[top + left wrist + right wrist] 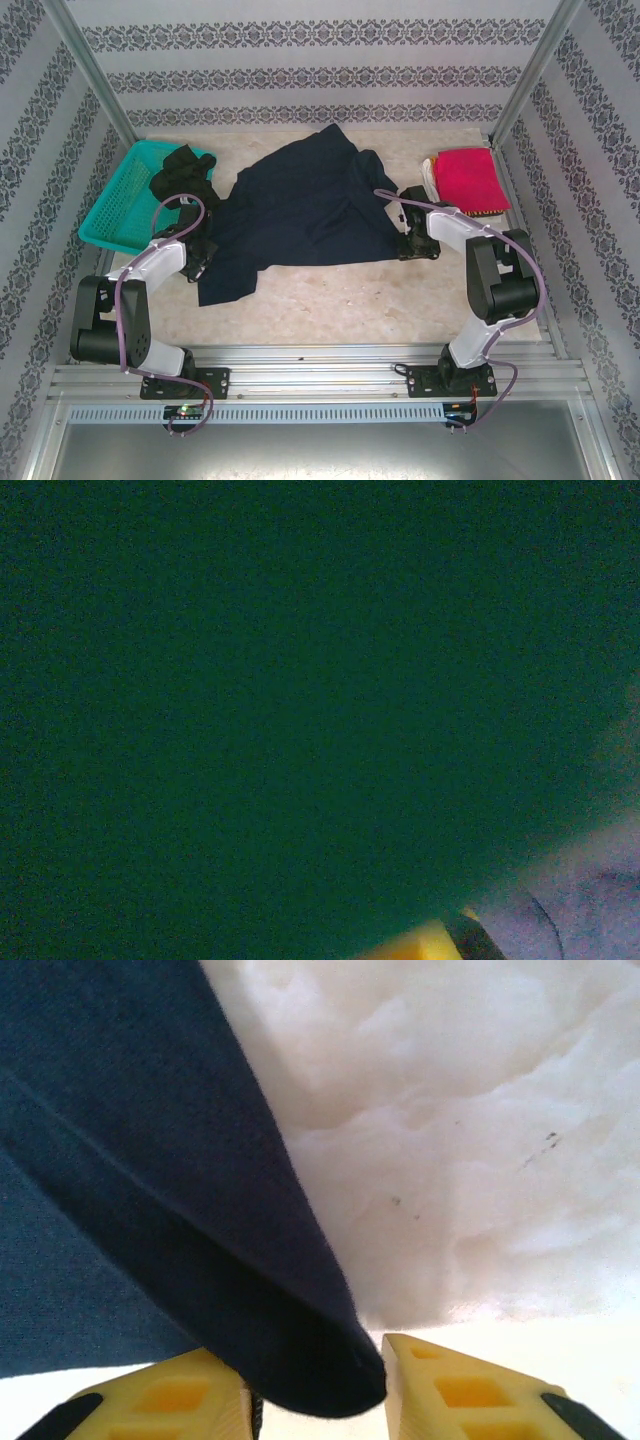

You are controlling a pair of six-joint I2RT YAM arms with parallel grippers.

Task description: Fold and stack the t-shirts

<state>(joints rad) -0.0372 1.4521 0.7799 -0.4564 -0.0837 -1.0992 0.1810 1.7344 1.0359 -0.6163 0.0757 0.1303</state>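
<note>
Your navy t-shirt (310, 205) lies spread mid-table, dark cloth blotting out the left wrist view: left gripper (203, 262) closed, any catch hidden. The right gripper (318, 1400) sits narrow around a navy fold, pinch unclear. You've three shirts: navy, black t-shirt (185, 172) in the one teal basket (105, 225), red t-shirt (470, 178) folded far right.

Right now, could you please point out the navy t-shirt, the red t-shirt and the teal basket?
navy t-shirt (300, 205): top external view, middle of the spread cloth.
red t-shirt (470, 178): top external view, centre of its top face.
teal basket (120, 205): top external view, bare mesh floor.
</note>
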